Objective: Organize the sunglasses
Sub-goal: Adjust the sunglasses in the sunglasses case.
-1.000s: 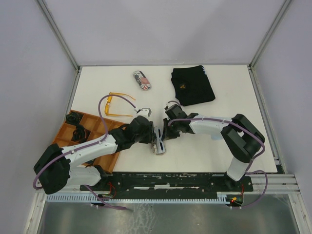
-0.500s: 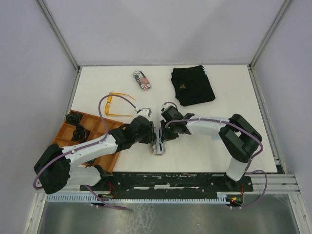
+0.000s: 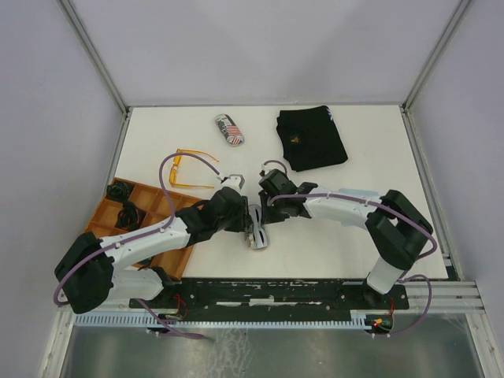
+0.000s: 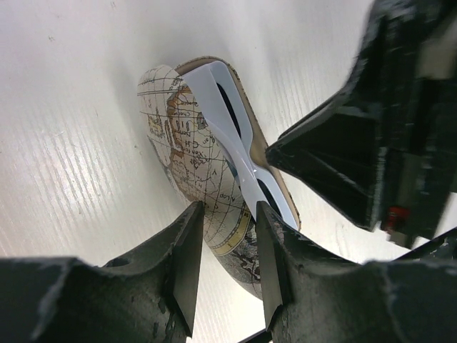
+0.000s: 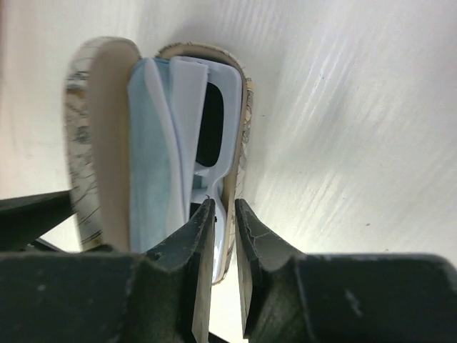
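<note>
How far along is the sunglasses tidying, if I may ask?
Done: nothing closed up yet. In hand: the white sunglasses sit in the open map-printed case, which the left pincer holds, while the right pincer is nearly shut beside the case. Left: closing that case, then the orange sunglasses, lying uncased.

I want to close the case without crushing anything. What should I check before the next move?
1. Left gripper clamps map-print case: ok.
2. White sunglasses sit inside the open case beside the blue cloth: ok.
3. Right gripper clear of the frame: ok, not pinching it.
4. Arms folded flat: cannot tell.
5. Orange sunglasses stowed: not ok, lying on the table.
</note>
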Robot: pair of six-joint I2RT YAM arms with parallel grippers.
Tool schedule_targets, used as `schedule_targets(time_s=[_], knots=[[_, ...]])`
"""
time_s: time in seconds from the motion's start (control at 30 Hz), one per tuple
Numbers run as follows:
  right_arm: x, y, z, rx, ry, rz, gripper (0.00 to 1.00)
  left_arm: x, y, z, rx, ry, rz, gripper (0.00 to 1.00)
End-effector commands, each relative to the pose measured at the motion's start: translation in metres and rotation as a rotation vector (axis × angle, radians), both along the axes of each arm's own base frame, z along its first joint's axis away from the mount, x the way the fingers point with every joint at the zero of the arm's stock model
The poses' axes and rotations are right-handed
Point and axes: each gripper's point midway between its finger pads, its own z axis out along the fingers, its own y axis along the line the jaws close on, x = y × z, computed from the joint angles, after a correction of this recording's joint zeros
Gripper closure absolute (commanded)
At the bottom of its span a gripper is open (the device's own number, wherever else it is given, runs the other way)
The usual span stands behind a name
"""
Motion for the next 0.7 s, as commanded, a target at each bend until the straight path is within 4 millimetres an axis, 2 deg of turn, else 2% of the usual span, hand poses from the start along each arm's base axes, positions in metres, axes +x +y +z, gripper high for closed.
schedule_targets(time_s=[0.0,0.17,0.67], knots=[[0.011,0.003,0.036,0.068,-0.104,-0.025,0.75,0.005,-0.007,0.014,-0.055,-0.033,0.013,0.58],[0.010,0.000,0.037,0.070,-0.110,-0.034,0.75,0.005,-0.008,0.013,-0.056,-0.031,0.010,0.58],[0.006,0.014,0.012,0.075,-0.036,-0.002,0.74,0.004,-0.007,0.015,-0.058,-0.032,0.011,0.58]])
